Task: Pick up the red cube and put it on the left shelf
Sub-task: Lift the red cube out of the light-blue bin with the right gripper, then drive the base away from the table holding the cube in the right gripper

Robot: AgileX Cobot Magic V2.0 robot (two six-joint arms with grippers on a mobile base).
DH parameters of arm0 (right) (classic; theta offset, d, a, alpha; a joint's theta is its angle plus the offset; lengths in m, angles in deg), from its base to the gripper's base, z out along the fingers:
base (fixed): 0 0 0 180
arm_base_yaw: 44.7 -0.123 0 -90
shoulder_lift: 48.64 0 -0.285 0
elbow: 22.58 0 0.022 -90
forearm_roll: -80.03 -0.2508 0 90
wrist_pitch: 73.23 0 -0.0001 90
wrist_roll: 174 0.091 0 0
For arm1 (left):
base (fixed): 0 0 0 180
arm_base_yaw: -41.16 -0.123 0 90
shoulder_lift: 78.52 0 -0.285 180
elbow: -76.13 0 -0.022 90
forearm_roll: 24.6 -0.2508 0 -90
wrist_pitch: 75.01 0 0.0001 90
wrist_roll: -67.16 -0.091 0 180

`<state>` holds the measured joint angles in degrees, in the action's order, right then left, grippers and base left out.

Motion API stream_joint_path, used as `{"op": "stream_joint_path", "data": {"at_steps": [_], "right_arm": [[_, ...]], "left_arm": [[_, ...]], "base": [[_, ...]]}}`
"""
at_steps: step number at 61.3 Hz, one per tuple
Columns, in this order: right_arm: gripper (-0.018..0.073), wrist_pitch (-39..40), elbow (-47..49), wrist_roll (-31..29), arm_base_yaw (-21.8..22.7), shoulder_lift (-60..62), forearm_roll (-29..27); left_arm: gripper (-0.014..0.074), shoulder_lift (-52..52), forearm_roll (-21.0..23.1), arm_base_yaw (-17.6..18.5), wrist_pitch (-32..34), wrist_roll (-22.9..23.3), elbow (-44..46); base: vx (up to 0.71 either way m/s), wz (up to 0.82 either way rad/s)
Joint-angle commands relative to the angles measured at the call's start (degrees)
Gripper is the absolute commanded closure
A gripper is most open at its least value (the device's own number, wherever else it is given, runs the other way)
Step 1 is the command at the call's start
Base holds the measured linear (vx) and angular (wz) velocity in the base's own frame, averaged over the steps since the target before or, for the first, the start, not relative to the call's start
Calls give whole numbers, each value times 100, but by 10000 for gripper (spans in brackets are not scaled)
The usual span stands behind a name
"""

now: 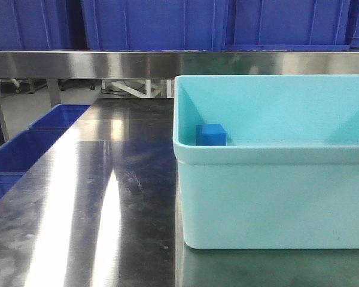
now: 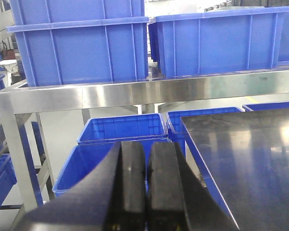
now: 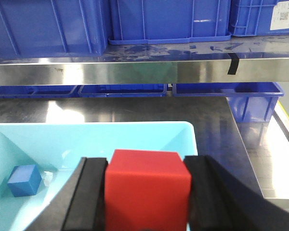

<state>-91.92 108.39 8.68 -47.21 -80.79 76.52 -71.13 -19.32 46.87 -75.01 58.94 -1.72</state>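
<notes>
In the right wrist view, my right gripper (image 3: 147,162) is shut on the red cube (image 3: 147,192), black pads pressing its left and right faces. It is held above the near part of a light-teal bin (image 3: 183,126). The left shelf (image 2: 135,94) is a stainless-steel rack level with a flat front rail, carrying large blue crates (image 2: 82,45); its rail (image 1: 78,63) also runs across the top of the front view. My left gripper (image 2: 147,147) is shut with nothing in it, left of the steel tabletop (image 2: 250,154). Neither gripper shows in the front view.
A blue cube (image 1: 211,134) lies in the teal bin (image 1: 269,197), at its far left corner. Open blue crates (image 2: 120,132) stand on the floor left of the table (image 1: 96,197). A strip of black tape (image 3: 232,64) marks the shelf rail on the right.
</notes>
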Motion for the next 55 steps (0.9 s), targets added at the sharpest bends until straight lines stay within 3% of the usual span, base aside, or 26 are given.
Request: {"op": "stream_joint_path", "data": {"at_steps": [1,55], "right_arm": [[506,459,169,-50,28,-22,41],[506,459,169,-50,28,-22,41]], "left_arm": [[491,46,32,21,480,-8,-126],[491,46,32,21,480,-8,-126]], "base": [[0,0],[0,0]]}}
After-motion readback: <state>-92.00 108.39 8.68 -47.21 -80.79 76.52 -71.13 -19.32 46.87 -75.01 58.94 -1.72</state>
